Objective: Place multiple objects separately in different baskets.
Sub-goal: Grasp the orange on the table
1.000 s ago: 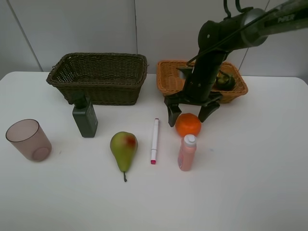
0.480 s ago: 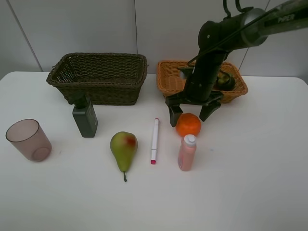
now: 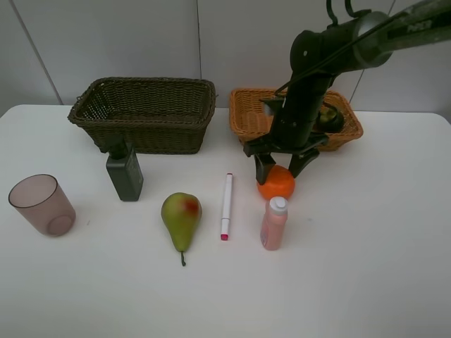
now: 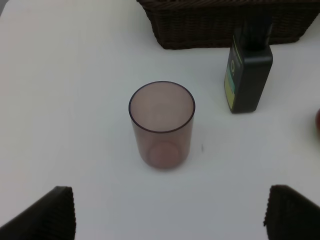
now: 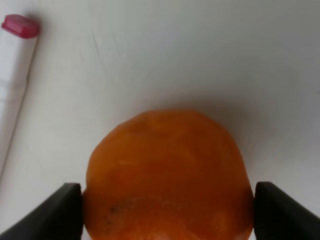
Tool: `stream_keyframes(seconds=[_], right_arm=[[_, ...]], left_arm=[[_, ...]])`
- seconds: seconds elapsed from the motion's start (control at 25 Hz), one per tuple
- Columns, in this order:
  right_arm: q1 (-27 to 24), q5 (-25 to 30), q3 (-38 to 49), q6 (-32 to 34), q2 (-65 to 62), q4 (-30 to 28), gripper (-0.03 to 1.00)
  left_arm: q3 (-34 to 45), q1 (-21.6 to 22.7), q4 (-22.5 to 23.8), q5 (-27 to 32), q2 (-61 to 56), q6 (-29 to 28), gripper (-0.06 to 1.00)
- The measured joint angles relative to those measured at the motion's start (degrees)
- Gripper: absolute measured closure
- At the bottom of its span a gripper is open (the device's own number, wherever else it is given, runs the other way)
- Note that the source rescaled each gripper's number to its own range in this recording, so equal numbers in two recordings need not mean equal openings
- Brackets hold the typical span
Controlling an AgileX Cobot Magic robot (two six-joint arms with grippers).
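Note:
The orange point(image 3: 276, 184) point(image 5: 165, 175) rests on the white table in front of the light tan basket point(image 3: 246, 121). My right gripper point(image 3: 280, 170) point(image 5: 167, 212) stands over it, both fingers pressed against its sides. My left gripper point(image 4: 175, 212) is open, hovering short of the mauve cup point(image 4: 161, 125) point(image 3: 42, 204). On the table lie the pear point(image 3: 181, 217), the white-pink marker point(image 3: 226, 205) point(image 5: 12, 75), the pink bottle point(image 3: 273, 224) and the dark green bottle point(image 3: 125, 172) point(image 4: 248, 75). A dark mangosteen point(image 3: 329, 118) sits in the tan basket.
The deep dark basket point(image 3: 151, 134) point(image 4: 210, 35) stands at the back left, just behind the green bottle. The pink bottle stands close in front of the orange, and the marker lies just to the orange's left. A grey wall closes off the back.
The right gripper's fingers have come together from wide open onto the orange's sides. The left gripper and the other objects have not moved.

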Motion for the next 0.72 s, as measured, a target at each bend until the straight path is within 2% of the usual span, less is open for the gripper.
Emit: stream_keyframes(seconds=[0.72], right_arm=[[0.00,0.60,0.00,0.00,-0.88,-0.97,0.32]], left_arm=[[0.00,0.00,0.00,0.00,0.00,0.00,-0.06]])
